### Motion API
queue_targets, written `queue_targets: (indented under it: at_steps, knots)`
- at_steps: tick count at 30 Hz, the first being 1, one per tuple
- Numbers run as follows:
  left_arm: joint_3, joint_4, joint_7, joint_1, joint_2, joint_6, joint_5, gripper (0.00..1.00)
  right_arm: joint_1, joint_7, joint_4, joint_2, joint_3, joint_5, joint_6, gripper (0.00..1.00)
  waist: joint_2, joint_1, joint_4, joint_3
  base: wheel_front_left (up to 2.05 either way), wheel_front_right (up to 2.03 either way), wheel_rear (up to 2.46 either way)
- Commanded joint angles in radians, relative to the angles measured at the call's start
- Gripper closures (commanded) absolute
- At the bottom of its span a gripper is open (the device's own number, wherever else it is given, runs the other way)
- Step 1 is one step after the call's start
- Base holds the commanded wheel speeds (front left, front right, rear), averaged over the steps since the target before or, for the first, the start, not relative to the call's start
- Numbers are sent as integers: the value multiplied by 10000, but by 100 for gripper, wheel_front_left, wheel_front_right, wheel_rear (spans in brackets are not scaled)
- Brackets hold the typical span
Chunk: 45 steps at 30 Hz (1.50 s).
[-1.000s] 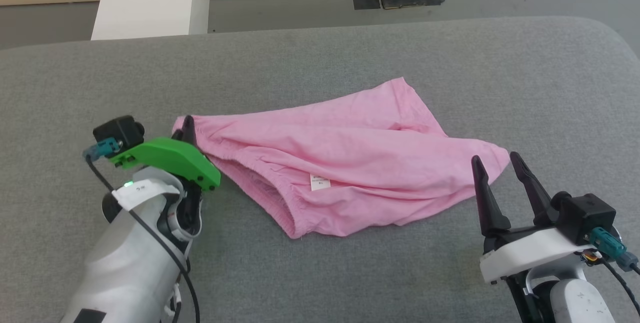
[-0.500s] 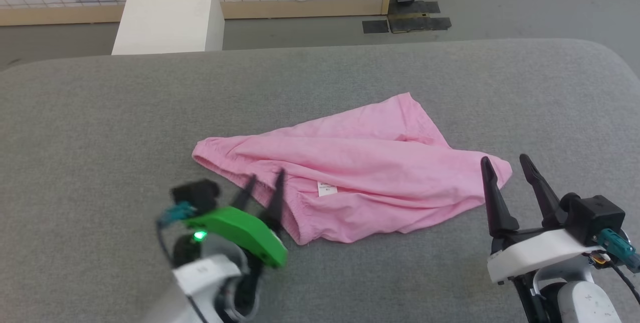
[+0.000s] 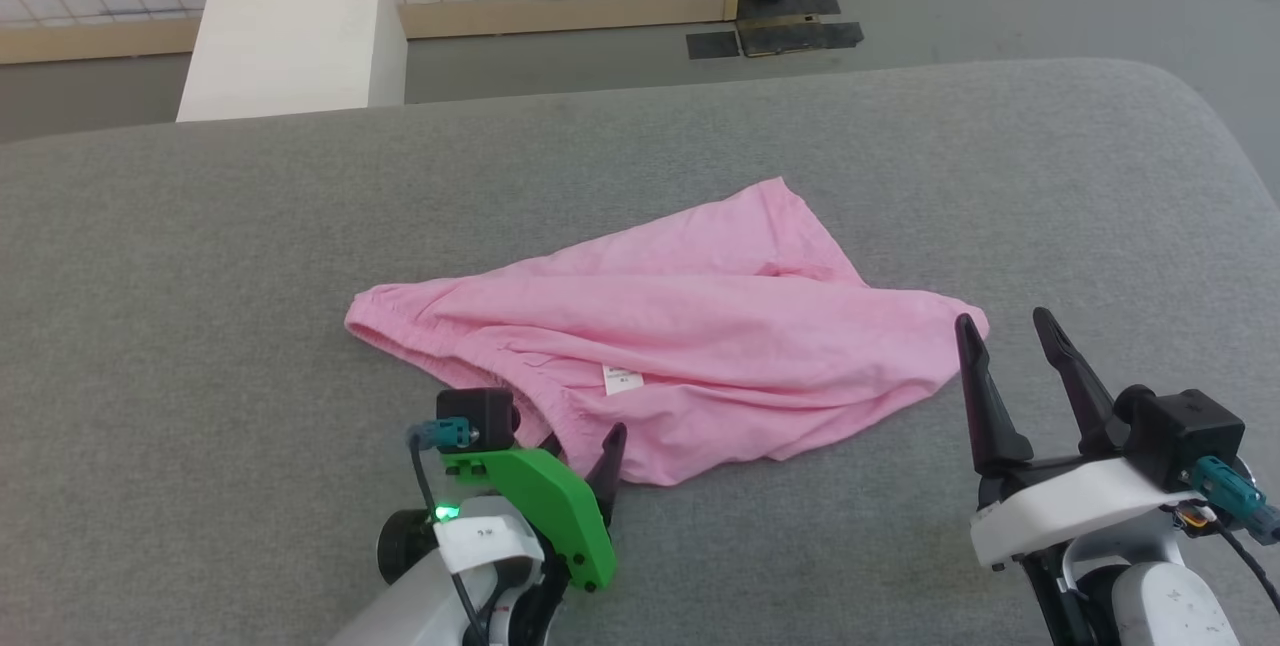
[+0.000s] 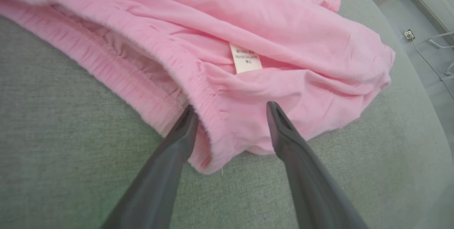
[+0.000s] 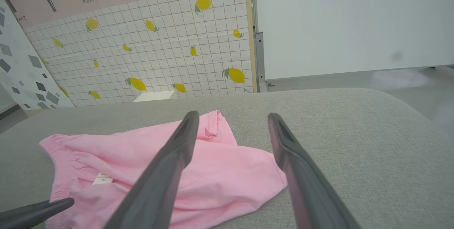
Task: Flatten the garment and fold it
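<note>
The support is a wide grey padded surface (image 3: 180, 276) covered with a fine woven cloth, and its far right corner is rounded. Directly on it lies the garment (image 3: 700, 326), light pink and wrinkled. It rests near the middle, spread out but not flat, with the gathered waistband (image 3: 375, 321) at the left end and a small white label (image 3: 623, 381) showing.

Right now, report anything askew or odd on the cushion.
The shorts lie slantwise and wrinkled, not flat. The waistband gapes open, the label shows on top, and the cloth bunches in long folds. No damage or spill visible.
</note>
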Motion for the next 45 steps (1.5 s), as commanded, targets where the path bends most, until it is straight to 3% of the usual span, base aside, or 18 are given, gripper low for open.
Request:
queue_targets:
  at_steps: [1, 7, 14, 19, 20, 21, 25, 29, 32, 35, 41, 45]
  knots:
    - [41, -47, 26, -66, 143, -4, -79, 100, 117, -39, 4, -8, -21, -17, -15, 0, 0, 1, -100, -29, 0, 0, 0]
    - [841, -377, -627, 5, 462, 51, -384, 100, 160, -30, -47, -8, -79, -17, -15, 0, 0, 1, -145, -47, 0, 0, 0]
    - [2271, -1506, -1164, 1119, 1985, 1045, -791, 100, 195, 11, -242, -8, -221, -76, -15, 0, 0, 1, 44, -30, 0, 0, 0]
    - [2693, -2145, -792, 2258, 2575, 1524, -1378, 100, 229, 198, -313, -8, -372, -165, -15, 0, 0, 1, 221, -23, 0, 0, 0]
    - [2695, -2276, -756, 2427, 2605, 1500, -1456, 41, 225, 293, -316, -8, -371, -176, -15, 0, 0, 1, 251, -30, 0, 0, 0]
    - [2699, -2384, -779, 2534, 2589, 1454, -1506, 0, 218, 359, -327, -8, -358, -194, -15, 0, 0, 1, 272, -37, 0, 0, 0]
    - [2987, -2836, -1450, 2839, 2227, 772, -1819, 0, 234, 874, -430, -8, -198, -240, -15, 0, 0, 1, 405, -50, 0, 0, 0]
    - [3426, -2980, -2418, 2850, 1972, 231, -1278, 0, 395, 2043, -579, -8, 377, -307, -15, 0, 0, 1, 574, -18, 0, 0, 0]
    - [4179, -3110, -2606, 2765, 1533, 106, -172, 0, 535, 3173, -758, -8, 935, -458, -15, 0, 0, 1, 776, 113, 0, 0, 0]
    - [5392, -3498, -2616, 2746, 626, -199, 1353, 0, 539, 4221, -752, -8, 1343, -523, -15, 0, 0, 1, 928, 294, 0, 0, 0]
    - [6868, -3761, -2620, 2738, -1181, -1495, 4035, 0, 117, 6064, -367, -8, 1610, -813, -15, 0, 0, 1, 1221, 686, 0, 0, 0]
    - [7391, -3706, -2621, 2705, -1832, -2250, 4990, 0, -297, 6503, -117, -8, 1598, -737, -15, 0, 0, 1, 1390, 900, 0, 0, 0]
